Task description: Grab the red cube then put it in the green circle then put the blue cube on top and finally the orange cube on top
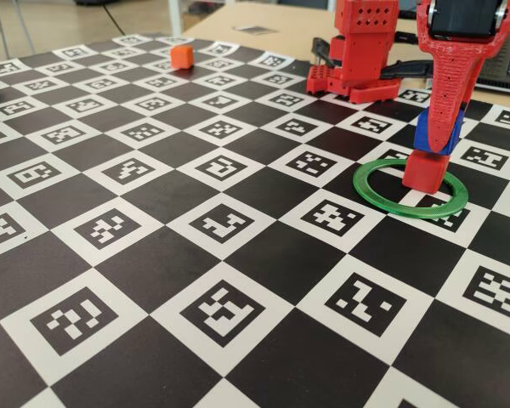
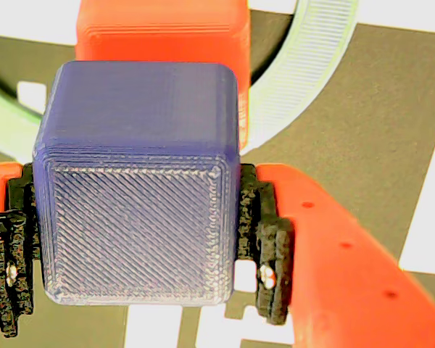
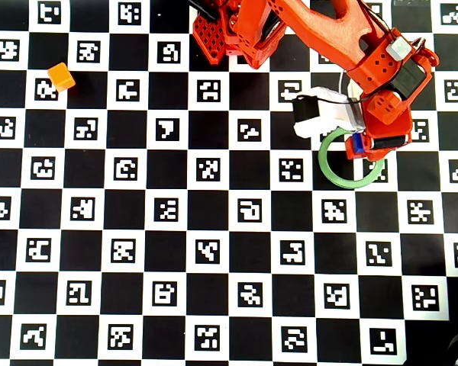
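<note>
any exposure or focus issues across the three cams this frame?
Wrist view: overexposed, white board squares blown out, the green circle washed pale; the blue cube fills the frame, its print lines sharp. Fixed view: even light, soft shadow under the red cube, far background slightly soft. Overhead view: crisp, flat lighting, no glare on the orange cube.

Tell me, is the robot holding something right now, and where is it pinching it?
Yes. The gripper holds the blue cube, its fingers pressing two opposite side faces, just above the red cube.
</note>
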You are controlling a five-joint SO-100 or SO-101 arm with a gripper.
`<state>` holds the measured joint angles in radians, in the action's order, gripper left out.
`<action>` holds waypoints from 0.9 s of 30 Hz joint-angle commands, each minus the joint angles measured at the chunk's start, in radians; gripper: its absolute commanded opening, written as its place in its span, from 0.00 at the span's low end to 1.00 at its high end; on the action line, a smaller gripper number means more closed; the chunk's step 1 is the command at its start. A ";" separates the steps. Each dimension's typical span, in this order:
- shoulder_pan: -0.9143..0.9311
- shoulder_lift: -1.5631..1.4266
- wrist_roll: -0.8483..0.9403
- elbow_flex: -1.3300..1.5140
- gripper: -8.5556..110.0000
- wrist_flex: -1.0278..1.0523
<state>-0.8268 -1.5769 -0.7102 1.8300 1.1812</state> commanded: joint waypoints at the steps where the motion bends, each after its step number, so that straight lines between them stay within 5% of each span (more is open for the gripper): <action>1: -0.002 -0.037 0.000 -0.009 0.04 -0.006; 27: 0.005 -0.026 0.015 0.011 0.04 -0.015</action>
<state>-0.8268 -1.5769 -0.7010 1.8454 1.1689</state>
